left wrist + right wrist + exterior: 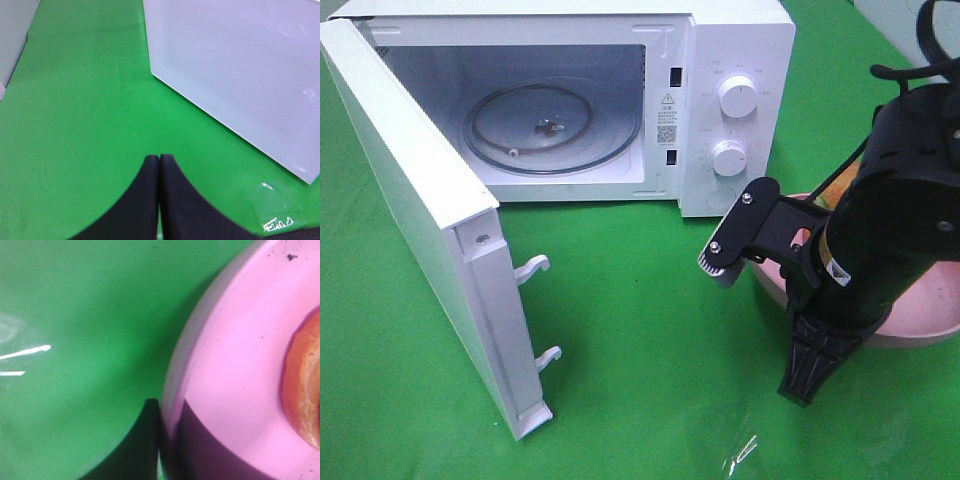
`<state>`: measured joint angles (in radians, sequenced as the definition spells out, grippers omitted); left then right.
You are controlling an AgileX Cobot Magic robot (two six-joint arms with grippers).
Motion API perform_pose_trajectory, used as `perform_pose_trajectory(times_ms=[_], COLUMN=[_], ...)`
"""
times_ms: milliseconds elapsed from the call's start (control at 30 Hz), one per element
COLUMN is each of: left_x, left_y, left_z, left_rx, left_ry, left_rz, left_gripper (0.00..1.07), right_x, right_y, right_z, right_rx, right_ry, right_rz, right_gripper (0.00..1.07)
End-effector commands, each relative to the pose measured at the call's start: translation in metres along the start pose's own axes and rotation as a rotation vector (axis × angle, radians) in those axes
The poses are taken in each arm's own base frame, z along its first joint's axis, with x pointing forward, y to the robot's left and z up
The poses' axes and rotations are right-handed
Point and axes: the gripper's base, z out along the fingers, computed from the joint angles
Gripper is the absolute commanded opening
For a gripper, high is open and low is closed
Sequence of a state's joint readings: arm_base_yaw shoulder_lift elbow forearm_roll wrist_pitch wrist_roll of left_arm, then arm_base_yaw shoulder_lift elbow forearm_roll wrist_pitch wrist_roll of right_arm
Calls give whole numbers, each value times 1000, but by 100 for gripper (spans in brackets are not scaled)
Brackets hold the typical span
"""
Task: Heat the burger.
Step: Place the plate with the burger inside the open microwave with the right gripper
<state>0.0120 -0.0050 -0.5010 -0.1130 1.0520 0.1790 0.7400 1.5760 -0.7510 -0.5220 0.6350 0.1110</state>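
The burger (305, 390) sits on the pink plate (235, 340); the plate is held above the green worktop (650, 330), near the microwave (740, 60) and its knobs (736, 95); the right tool (161, 407) is pinched tight on the plate's rim, apart from the burger; the left tool (159, 157) is closed, tips touching, above the worktop near the door (410, 200); the door stands wide open; a glass tray (552, 125) lies inside.

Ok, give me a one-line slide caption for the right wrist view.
Right tool shut on the rim of the pink plate, which carries the burger, over green cloth.
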Motion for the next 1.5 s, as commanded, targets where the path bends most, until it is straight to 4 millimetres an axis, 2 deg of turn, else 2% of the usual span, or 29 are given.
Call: perform_pose_trajectory(times_ms=[33, 67, 267, 433, 533, 633, 767, 1200, 1500], left_x=[1, 1, 1, 1, 1, 1, 1, 1, 1], left_y=[0, 0, 0, 0, 0, 0, 0, 0, 0], left_z=[-2, -2, -2, -2, -2, -2, -2, -2, -2], left_rx=[-3, -3, -3, -3, -3, -3, -3, -3, -3], left_ry=[-30, -30, -30, -30, -30, -30, -30, -30, -30], left_rz=[-5, -5, -5, -5, -5, -5, -5, -5, -5], left_gripper=[0, 0, 0, 0, 0, 0, 0, 0, 0], right_x=[-2, -3, -5, -6, -9, -9, -14, -19, -20], right_y=[11, 16, 32, 40, 48, 48, 48, 49, 49], right_z=[-25, -33, -50, -54, -57, -57, -58, -60, -60], right_rx=[21, 10, -18, -32, -22, -19, 19, 32, 62], right_ry=[-87, -117, -191, -208, -235, -243, -290, -357, -362], right_rz=[-185, -232, -410, -498, -643, -661, -816, -815, -966], right_gripper=[0, 0, 0, 0, 0, 0, 0, 0, 0])
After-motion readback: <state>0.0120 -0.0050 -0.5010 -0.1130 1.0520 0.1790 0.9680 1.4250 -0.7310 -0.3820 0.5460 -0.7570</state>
